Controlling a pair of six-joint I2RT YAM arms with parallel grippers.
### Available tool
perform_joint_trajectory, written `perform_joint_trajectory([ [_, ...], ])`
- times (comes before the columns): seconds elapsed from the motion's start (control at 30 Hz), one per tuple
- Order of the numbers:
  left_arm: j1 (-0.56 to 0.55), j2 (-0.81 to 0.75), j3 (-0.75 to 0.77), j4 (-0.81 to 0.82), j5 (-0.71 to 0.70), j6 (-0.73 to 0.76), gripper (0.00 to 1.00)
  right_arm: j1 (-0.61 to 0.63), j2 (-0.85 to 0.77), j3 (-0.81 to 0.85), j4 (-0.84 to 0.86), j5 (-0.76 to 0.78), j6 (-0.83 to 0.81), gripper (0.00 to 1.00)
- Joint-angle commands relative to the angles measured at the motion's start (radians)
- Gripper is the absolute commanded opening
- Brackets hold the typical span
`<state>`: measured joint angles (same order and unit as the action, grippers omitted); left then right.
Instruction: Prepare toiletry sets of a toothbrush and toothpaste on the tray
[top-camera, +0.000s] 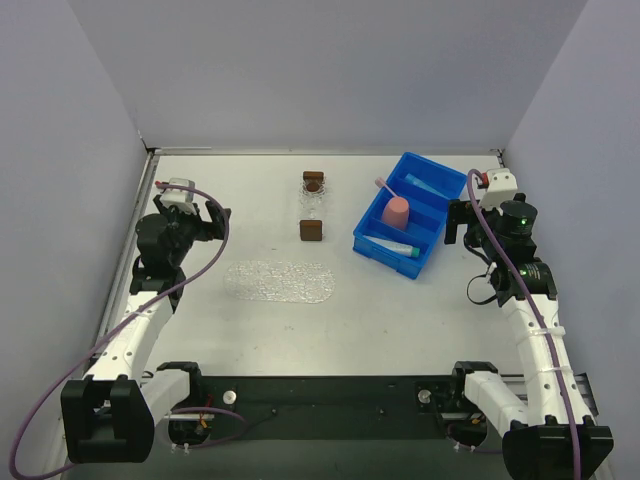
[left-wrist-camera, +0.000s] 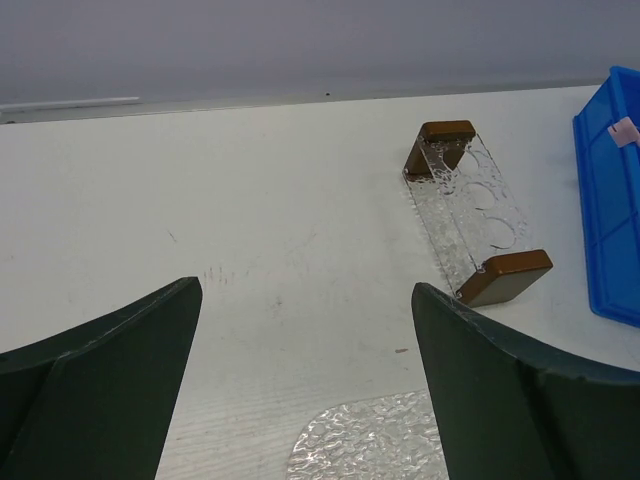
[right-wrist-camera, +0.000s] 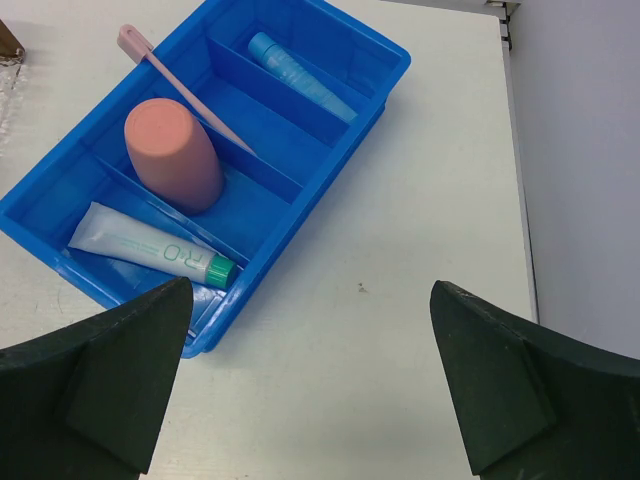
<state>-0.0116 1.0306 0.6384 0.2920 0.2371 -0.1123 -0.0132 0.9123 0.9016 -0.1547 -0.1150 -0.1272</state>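
The clear bumpy tray (top-camera: 279, 281) (left-wrist-camera: 375, 440) lies flat in the middle of the table. A pink toothbrush (right-wrist-camera: 178, 84) (top-camera: 382, 185) leans over the rim of the blue bin (top-camera: 441, 226) (right-wrist-camera: 330, 150). Inside the bin lie a light blue toothpaste tube (right-wrist-camera: 297, 74) (top-camera: 424, 183) and a whitish-grey tube with a teal cap (right-wrist-camera: 150, 246) (top-camera: 396, 247). My left gripper (top-camera: 214, 222) (left-wrist-camera: 305, 300) hangs open at the table's left, above bare table just beyond the tray's end. My right gripper (top-camera: 456, 222) (right-wrist-camera: 310, 290) is open over the table just right of the bin.
A pink cup (top-camera: 397, 211) (right-wrist-camera: 172, 152) stands upside down in the bin's middle compartment. A clear holder with holes and two brown end blocks (top-camera: 312, 208) (left-wrist-camera: 472, 210) stands behind the tray. Grey walls close in the table on the left, back and right.
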Motion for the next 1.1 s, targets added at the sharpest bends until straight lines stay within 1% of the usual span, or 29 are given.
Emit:
perform_joint_trajectory([
  [0.0,-0.001,-0.023,0.052,0.006,0.022,0.008,0.97,0.001,-0.009,0.036,0.007,-0.006,0.009,1.0],
  [0.3,-0.001,-0.017,0.107,-0.079,0.024,0.043,0.97,0.001,-0.007,0.03,0.014,-0.025,0.008,1.0],
  [0.43,-0.001,-0.012,0.13,-0.114,0.044,0.063,0.97,0.001,-0.003,0.03,0.014,-0.025,0.006,1.0],
  [0.6,-0.004,-0.006,0.153,-0.148,0.1,0.085,0.98,0.001,0.0,0.03,0.014,-0.032,0.005,1.0],
  [0.73,-0.027,0.022,0.21,-0.194,0.125,0.102,0.97,0.001,0.016,0.034,0.011,-0.034,0.003,1.0],
  [0.93,-0.089,0.124,0.308,-0.28,0.145,0.106,0.97,0.001,0.022,0.033,0.004,-0.043,-0.002,1.0],
  [1.03,-0.126,0.196,0.378,-0.341,0.117,0.106,0.97,-0.001,0.023,0.033,0.004,-0.045,-0.005,1.0],
  [1.07,-0.157,0.232,0.392,-0.356,0.107,0.106,0.97,0.001,0.025,0.031,0.004,-0.045,-0.006,1.0],
])
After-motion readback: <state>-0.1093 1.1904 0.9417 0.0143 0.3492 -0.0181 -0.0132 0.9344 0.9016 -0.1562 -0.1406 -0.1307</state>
